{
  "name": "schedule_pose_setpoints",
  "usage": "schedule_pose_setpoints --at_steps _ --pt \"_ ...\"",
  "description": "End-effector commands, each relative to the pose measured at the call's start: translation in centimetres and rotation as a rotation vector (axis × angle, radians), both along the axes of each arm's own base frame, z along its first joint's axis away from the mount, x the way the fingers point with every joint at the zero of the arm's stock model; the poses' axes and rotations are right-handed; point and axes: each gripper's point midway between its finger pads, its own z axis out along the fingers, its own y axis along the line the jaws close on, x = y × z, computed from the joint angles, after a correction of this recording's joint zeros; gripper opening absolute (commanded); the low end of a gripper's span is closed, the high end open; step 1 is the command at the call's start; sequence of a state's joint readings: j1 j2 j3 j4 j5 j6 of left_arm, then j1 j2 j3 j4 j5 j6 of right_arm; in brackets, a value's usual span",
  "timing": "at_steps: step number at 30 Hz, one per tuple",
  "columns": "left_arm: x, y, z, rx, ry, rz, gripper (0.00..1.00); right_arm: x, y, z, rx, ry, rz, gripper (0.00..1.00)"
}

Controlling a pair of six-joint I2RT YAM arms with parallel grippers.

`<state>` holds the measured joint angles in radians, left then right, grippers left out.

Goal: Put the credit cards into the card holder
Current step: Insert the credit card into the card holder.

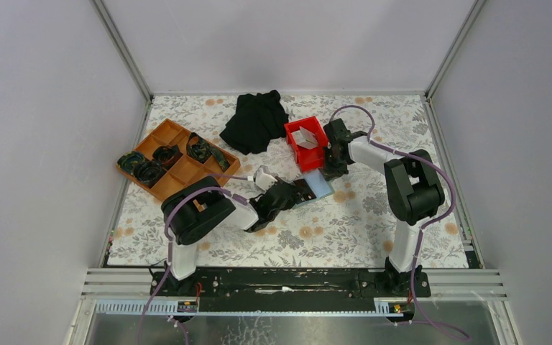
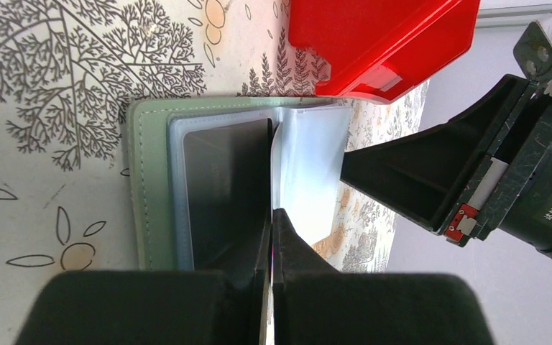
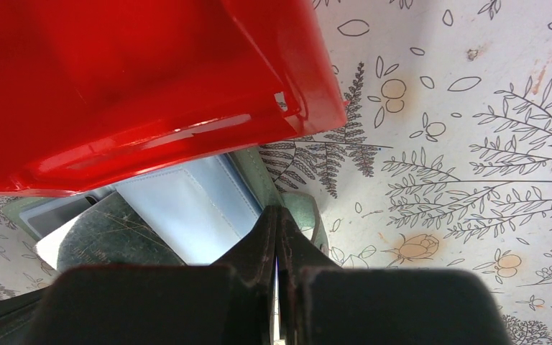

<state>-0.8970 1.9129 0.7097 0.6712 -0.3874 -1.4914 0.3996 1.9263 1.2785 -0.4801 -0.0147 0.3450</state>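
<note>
The card holder (image 1: 320, 185) lies open on the table just in front of the red bin (image 1: 310, 156). In the left wrist view its grey-green cover (image 2: 147, 180) holds clear sleeves and a dark face (image 2: 226, 180). My left gripper (image 2: 272, 215) is shut on a thin credit card (image 2: 272, 165), seen edge-on and standing in the holder's fold. My right gripper (image 3: 278, 213) is shut on the holder's green edge beside its rounded snap tab (image 3: 307, 215); the pale inside (image 3: 187, 208) shows to its left. More white credit cards (image 1: 305, 136) lie in the bin.
The red bin (image 3: 115, 72) hangs close over the right gripper (image 1: 331, 169) and stands right behind the holder. An orange compartment tray (image 1: 187, 172) with dark items sits at the left. A black cloth (image 1: 255, 121) lies at the back. The left gripper (image 1: 298, 192) and the right fingers (image 2: 431, 172) are close together.
</note>
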Motion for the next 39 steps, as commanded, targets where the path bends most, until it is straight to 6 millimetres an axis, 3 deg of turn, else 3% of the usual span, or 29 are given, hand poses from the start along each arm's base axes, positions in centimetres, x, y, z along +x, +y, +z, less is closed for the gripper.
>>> schedule_pose_setpoints --at_steps 1,12,26,39 --pt "-0.3 0.1 -0.8 -0.011 -0.012 0.000 0.00 -1.2 -0.2 -2.0 -0.049 0.046 0.020 0.00" --pt "-0.5 0.6 -0.3 -0.069 -0.048 0.011 0.00 -1.2 -0.1 -2.4 -0.053 0.055 0.021 0.00" --pt "-0.3 -0.6 0.4 -0.129 -0.105 -0.028 0.00 -1.8 0.2 -2.7 -0.071 0.065 0.043 0.00" --pt "-0.5 -0.4 -0.5 -0.137 -0.115 -0.034 0.00 -1.9 0.3 -3.0 -0.079 0.070 0.051 0.00"
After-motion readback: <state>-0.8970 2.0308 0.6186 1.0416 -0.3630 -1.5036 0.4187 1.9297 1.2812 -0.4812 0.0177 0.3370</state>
